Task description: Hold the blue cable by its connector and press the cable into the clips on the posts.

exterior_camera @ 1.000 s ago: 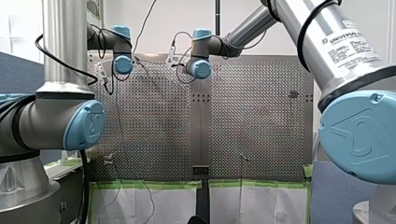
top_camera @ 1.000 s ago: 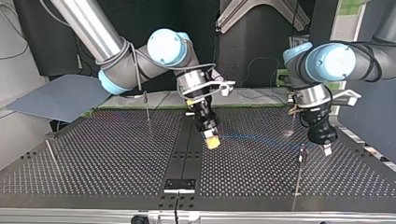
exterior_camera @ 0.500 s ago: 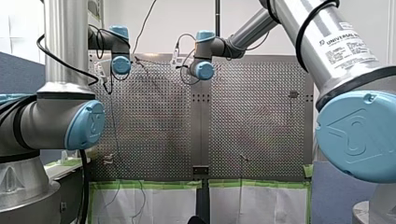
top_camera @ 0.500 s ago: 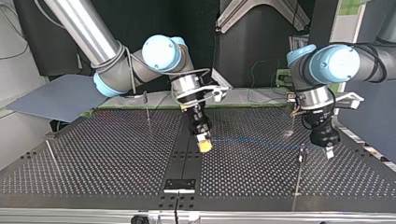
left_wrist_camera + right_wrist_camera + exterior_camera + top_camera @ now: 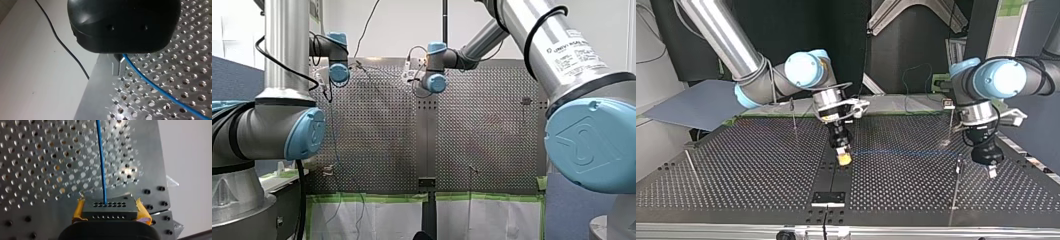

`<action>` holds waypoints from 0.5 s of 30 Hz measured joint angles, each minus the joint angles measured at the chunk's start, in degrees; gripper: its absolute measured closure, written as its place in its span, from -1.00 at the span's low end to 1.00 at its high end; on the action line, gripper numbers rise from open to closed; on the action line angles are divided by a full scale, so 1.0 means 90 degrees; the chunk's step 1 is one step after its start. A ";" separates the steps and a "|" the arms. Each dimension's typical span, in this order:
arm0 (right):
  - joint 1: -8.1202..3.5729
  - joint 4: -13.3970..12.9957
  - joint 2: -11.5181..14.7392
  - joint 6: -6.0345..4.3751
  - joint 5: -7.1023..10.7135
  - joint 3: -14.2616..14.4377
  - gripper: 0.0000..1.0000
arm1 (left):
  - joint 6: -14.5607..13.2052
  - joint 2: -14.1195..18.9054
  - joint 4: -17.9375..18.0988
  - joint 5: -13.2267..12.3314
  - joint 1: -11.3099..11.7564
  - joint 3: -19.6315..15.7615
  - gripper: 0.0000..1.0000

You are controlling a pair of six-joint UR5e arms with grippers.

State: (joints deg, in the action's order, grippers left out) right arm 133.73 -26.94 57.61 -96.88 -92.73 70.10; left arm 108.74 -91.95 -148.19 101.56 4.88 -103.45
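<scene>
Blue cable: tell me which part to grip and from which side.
Grip the thin blue cable by its dark rectangular connector block, pinching its short ends and coming from behind, opposite the holed face the cable leaves. The block looks rigid and flat-sided; the yellow pads of my right tool clamp it that way.

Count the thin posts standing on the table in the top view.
5: far-left post, back-left post, front-centre post, front-right post, back-right post. Others may be hidden.

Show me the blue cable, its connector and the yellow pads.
blue cable [image 5: 101, 165]: right wrist view, mid-length of the strand.
connector [image 5: 110, 211]: right wrist view, its dark front face.
yellow pads [image 5: 143, 212]: right wrist view, pad beside the connector.
</scene>
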 joint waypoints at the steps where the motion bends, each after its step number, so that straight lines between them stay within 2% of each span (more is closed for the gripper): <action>1: -0.0022 -0.0001 -0.0004 0.0000 0.0001 0.0000 1.00 | 0.0020 -0.0010 0.0002 -0.0016 0.0016 0.0004 1.00; 15: -0.0329 -0.0057 -0.0064 -0.0025 0.0052 -0.0018 1.00 | 0.0253 -0.0037 0.0049 -0.0288 0.0204 0.0112 1.00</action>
State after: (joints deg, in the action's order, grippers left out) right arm 130.77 -27.45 57.04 -97.11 -92.27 69.94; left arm 111.01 -92.28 -147.75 98.97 6.71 -102.45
